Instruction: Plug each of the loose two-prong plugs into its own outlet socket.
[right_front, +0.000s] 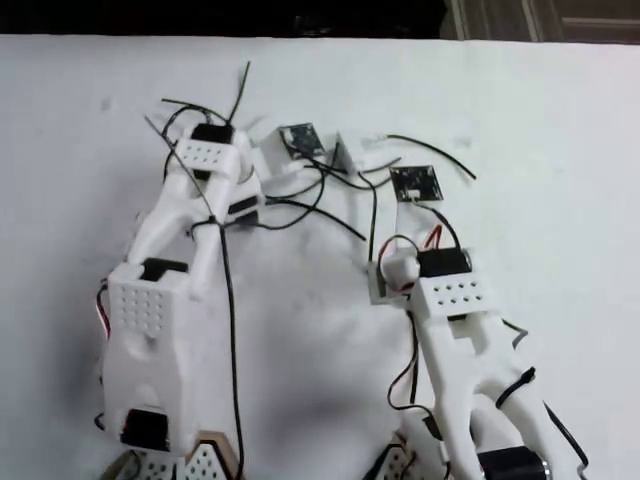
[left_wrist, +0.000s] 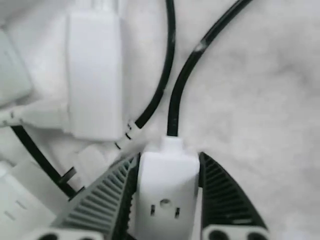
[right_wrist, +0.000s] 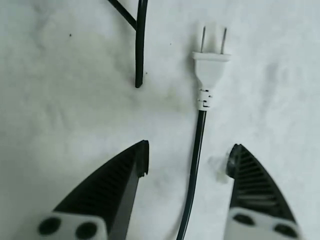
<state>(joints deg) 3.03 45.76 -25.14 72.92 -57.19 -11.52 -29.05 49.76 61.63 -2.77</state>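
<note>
My left gripper (left_wrist: 167, 200) is shut on a white outlet socket (left_wrist: 166, 182), whose slotted face points toward the camera and whose black cable (left_wrist: 186, 75) leads away. Just beyond it lie a longer white socket block (left_wrist: 95, 75) and a white plug body (left_wrist: 42, 117). My right gripper (right_wrist: 187, 160) stands open above the table. A loose white two-prong plug (right_wrist: 211, 62) lies ahead of it, prongs pointing away, and its black cable (right_wrist: 195, 150) runs back between the fingers. In the high view both arms reach toward the cable tangle (right_front: 320, 190) at the table's middle.
A cut black cable end (right_wrist: 140, 55) lies beside the loose plug. Thin black wires (right_front: 440, 150) spread over the white table (right_front: 560, 130) around the white parts (right_front: 350, 150). There is open table surface to the right and at the far side.
</note>
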